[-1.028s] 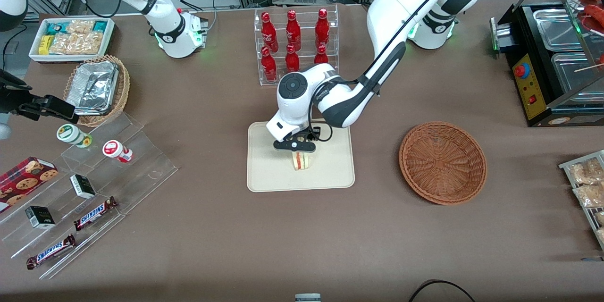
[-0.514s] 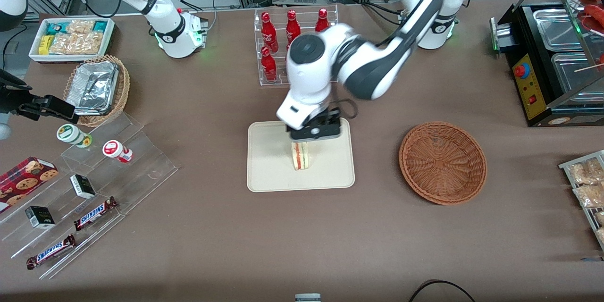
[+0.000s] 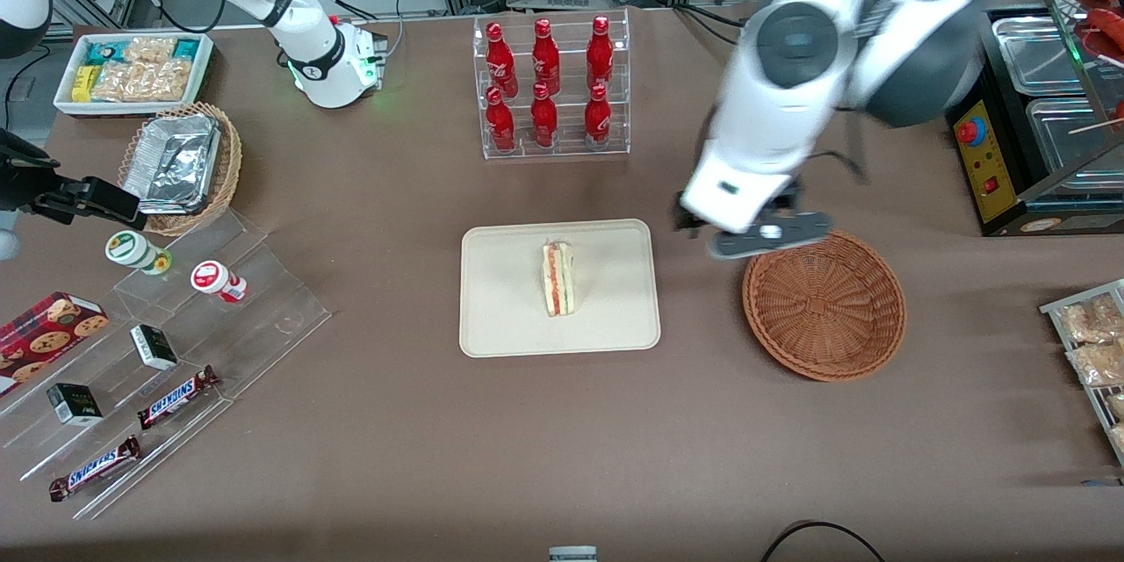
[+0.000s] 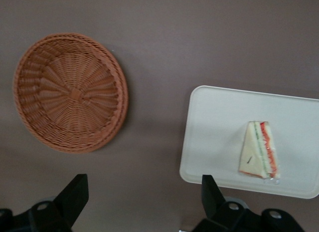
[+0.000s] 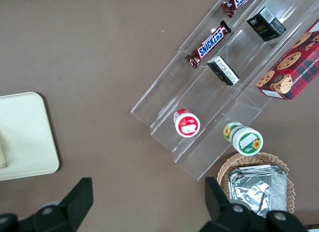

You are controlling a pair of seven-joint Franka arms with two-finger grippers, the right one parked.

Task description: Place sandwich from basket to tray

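I'm looking at a brown worktop (image 3: 369, 421). Near its middle the cream tray (image 3: 509, 316) lies flat on it, and the reddish-brown basket (image 3: 824, 303) sits directly on it too, well apart from the tray toward the working arm's end. My gripper (image 3: 766, 237) hangs above the bare surface between them, at the basket's rim, fingers spread wide. Farther from the front camera than the tray stands a clear rack of red bottles (image 3: 550, 88). Toward the parked arm's end I see a clear stepped display (image 3: 263, 299), a lighter wicker basket of foil trays (image 3: 180, 165) and a white box of snack packets (image 3: 133, 70). A black appliance (image 3: 1010, 140) stands at the working arm's end.
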